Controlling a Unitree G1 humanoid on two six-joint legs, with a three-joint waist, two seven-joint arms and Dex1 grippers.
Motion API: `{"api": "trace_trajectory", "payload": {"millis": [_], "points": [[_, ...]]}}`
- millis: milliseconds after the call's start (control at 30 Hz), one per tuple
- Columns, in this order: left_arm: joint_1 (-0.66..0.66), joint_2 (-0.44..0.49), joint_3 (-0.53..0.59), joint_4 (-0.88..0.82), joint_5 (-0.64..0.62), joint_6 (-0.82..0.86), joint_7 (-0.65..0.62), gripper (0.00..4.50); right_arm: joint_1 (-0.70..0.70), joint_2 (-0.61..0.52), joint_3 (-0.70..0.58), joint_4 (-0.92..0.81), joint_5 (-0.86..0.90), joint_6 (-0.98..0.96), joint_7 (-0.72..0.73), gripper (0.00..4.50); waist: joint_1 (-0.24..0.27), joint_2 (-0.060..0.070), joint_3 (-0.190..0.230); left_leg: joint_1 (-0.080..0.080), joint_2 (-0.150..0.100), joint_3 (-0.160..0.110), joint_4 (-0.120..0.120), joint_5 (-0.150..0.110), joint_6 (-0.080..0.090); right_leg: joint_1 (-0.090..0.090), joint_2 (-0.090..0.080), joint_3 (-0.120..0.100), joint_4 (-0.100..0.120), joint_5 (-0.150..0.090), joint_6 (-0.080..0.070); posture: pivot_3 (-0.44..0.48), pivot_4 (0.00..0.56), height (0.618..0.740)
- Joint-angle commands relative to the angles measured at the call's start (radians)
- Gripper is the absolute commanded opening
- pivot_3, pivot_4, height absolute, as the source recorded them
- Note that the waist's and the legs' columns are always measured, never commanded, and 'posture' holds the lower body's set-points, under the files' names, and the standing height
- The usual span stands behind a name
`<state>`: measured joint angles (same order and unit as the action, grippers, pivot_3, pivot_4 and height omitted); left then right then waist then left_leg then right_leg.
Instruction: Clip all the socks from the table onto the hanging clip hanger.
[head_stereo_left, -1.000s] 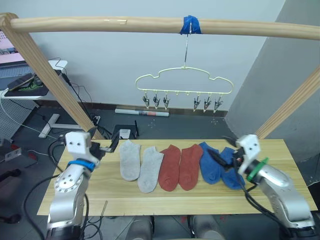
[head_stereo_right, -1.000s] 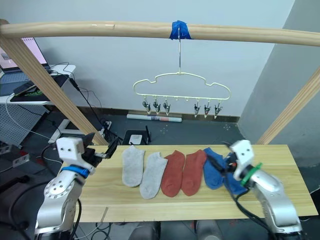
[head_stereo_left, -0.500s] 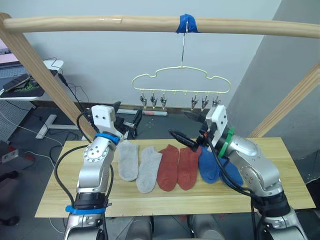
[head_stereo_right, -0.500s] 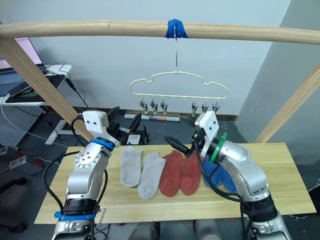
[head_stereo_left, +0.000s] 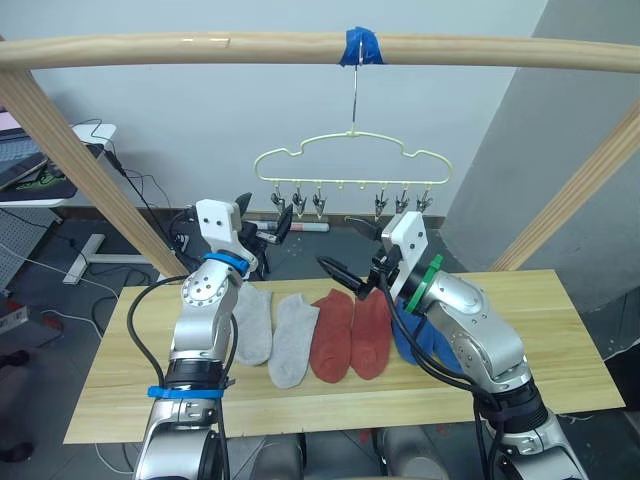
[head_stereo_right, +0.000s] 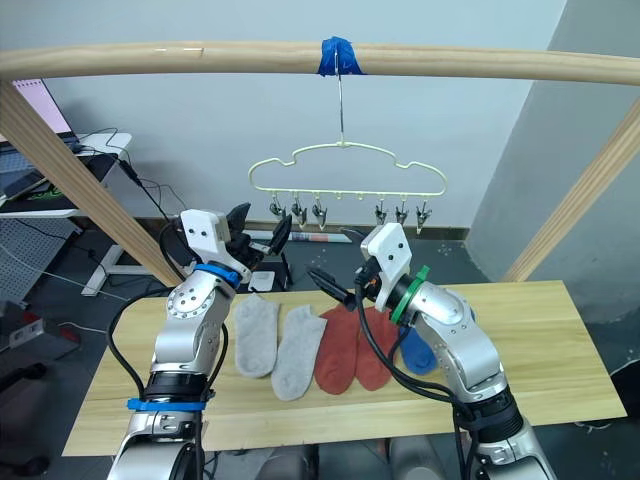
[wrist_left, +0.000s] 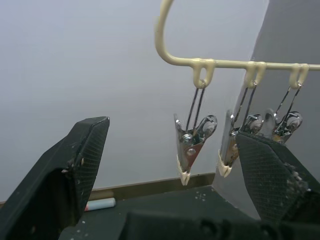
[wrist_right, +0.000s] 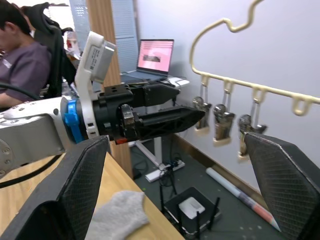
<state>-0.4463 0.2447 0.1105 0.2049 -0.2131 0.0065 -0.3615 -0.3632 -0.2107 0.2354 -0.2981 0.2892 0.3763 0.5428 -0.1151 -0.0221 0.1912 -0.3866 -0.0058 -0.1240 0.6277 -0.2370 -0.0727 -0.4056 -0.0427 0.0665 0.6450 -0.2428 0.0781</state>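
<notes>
Pale yellowish planks make up the long table (head_stereo_left: 560, 340), its length running left to right beneath the clip hanger. Six soft knit socks (head_stereo_left: 352, 333) lie flat on it in a side-by-side row, each with its long axis pointing away from the robot: two light grey at the left, two rust-red in the middle, two blue at the right, partly hidden behind the right arm. Above the table's far edge the clip hanger (head_stereo_left: 345, 160), a thin pale-yellow wire with a wavy cloud outline, hangs broadside from a blue-taped round wooden pole (head_stereo_left: 500, 52), its small silver clips pointing down. The left gripper (head_stereo_left: 265, 222) is raised just beside the hanger's leftmost clips, fingers spread wide and empty. The right gripper (head_stereo_left: 352, 250) hovers below the clips, also wide open, holding nothing.
</notes>
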Motion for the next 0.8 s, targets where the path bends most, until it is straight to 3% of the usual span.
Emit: {"api": "trace_trajectory", "payload": {"millis": [33,333,600,800], "points": [[-0.03,-0.003,-0.009,0.017,0.019,-0.049,-0.002,4.46,-0.019,-0.002,-0.017,-0.016,-0.001,-0.037,0.013,4.5,-0.005,0.0,0.0,0.0,0.0,0.0,0.0,0.0,0.0,0.0,0.0,0.0,0.0,0.0,0.0,-0.211,0.149,0.74],[-0.041,-0.001,0.005,0.038,0.024,-0.075,0.018,4.46,-0.031,0.006,-0.039,-0.028,0.023,-0.02,0.004,4.5,-0.029,0.0,0.0,0.0,0.0,0.0,0.0,0.0,0.0,0.0,0.001,0.0,0.001,0.0,0.0,-0.216,0.152,0.74],[0.075,0.009,0.019,-0.134,-0.022,0.003,0.006,4.46,-0.022,-0.003,-0.046,-0.047,0.033,-0.007,0.006,4.5,-0.032,0.0,0.0,0.0,0.0,0.0,0.0,0.0,0.0,0.0,0.001,0.001,0.001,0.0,0.0,-0.211,0.158,0.74],[0.106,0.012,0.033,-0.168,-0.019,0.03,0.024,4.46,-0.03,-0.008,-0.043,-0.049,0.035,0.004,0.018,4.5,-0.03,0.0,0.0,0.001,0.0,0.0,0.0,0.0,0.0,0.0,0.001,0.001,0.002,0.0,0.0,-0.2,0.159,0.74]]}}
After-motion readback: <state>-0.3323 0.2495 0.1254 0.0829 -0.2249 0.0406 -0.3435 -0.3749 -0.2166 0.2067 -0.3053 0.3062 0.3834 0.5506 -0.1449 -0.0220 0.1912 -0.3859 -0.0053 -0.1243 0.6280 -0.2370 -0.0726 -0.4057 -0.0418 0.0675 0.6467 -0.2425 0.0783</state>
